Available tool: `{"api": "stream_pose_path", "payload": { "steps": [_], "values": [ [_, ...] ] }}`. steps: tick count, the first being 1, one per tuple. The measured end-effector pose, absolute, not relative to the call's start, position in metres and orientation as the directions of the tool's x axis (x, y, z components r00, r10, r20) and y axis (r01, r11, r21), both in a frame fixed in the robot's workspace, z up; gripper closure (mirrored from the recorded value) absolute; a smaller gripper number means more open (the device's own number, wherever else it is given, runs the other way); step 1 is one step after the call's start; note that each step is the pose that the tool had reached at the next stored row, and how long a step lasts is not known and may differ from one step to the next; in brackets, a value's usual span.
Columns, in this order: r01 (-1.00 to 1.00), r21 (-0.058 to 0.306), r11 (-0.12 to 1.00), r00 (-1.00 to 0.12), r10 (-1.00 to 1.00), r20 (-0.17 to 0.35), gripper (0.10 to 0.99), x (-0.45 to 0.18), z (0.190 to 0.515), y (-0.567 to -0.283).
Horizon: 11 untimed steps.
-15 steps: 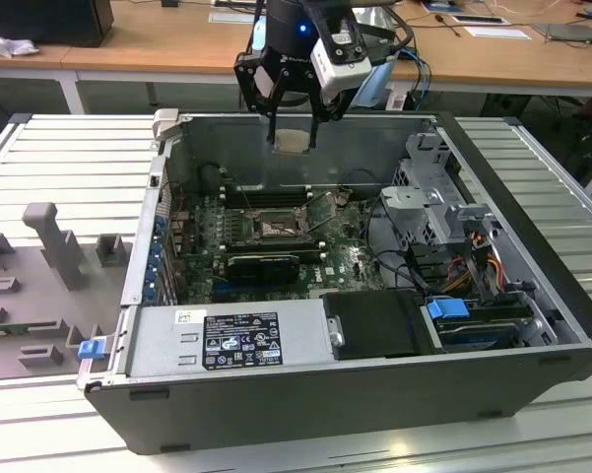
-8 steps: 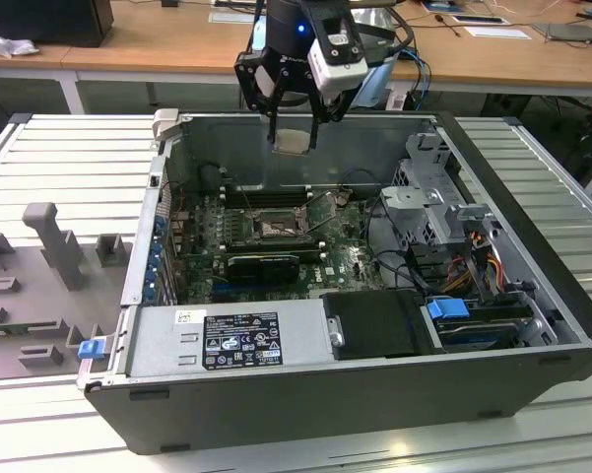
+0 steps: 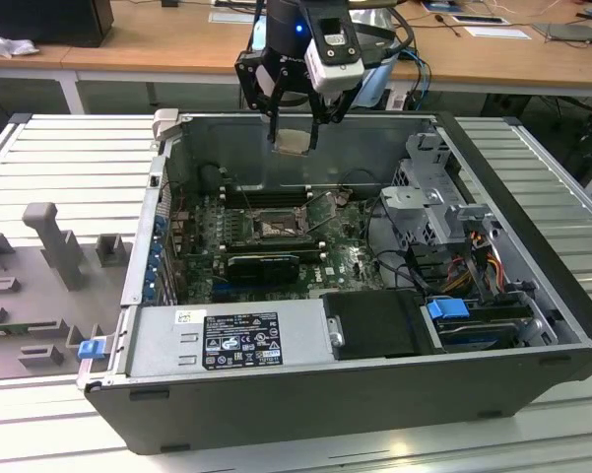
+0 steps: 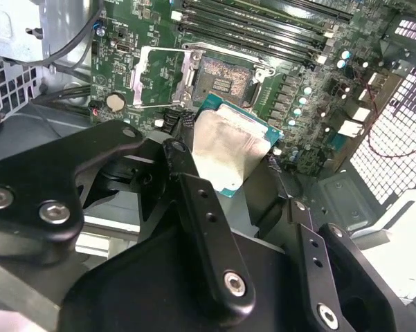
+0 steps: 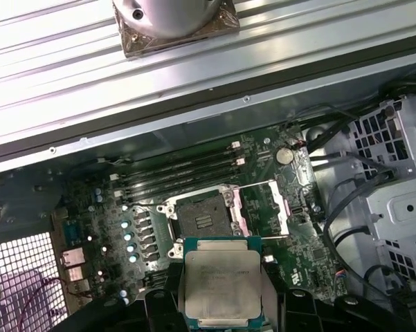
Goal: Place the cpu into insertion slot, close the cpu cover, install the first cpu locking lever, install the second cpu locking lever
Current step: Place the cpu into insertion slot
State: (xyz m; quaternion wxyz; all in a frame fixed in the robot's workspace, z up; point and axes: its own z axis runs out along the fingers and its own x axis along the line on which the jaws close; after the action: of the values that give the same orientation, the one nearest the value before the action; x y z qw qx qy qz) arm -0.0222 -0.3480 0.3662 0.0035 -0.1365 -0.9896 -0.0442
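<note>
My gripper (image 3: pixel 294 126) hangs above the open computer case, shut on the cpu (image 3: pixel 294 142), a small pale silvery square chip with a green edge. In both wrist views the cpu (image 4: pixel 228 149) (image 5: pixel 221 280) sits between the black fingers (image 4: pixel 194 200), held well above the board. The insertion slot (image 3: pixel 276 229) (image 4: pixel 221 83) (image 5: pixel 201 218) is a dark square socket on the green motherboard, bare and uncovered. The cpu cover (image 4: pixel 149 76) (image 5: pixel 264 207), a thin metal frame, stands flipped open beside the slot.
Long black memory slots (image 3: pixel 266 195) run behind the socket and black memory modules stand in front of it. A power supply (image 3: pixel 227 340) and drive cage (image 3: pixel 443 207) with cables fill the case's near and right sides. A grey fixture (image 3: pixel 49 246) stands outside, at the exterior view's left.
</note>
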Motion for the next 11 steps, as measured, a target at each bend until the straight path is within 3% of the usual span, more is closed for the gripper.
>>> {"api": "stream_pose_path", "payload": {
  "steps": [11],
  "values": [
    [0.325, 0.087, 0.942, -0.946, 0.325, 0.019, 0.557, -0.0222, 0.3660, -0.3480]
  ]
}}
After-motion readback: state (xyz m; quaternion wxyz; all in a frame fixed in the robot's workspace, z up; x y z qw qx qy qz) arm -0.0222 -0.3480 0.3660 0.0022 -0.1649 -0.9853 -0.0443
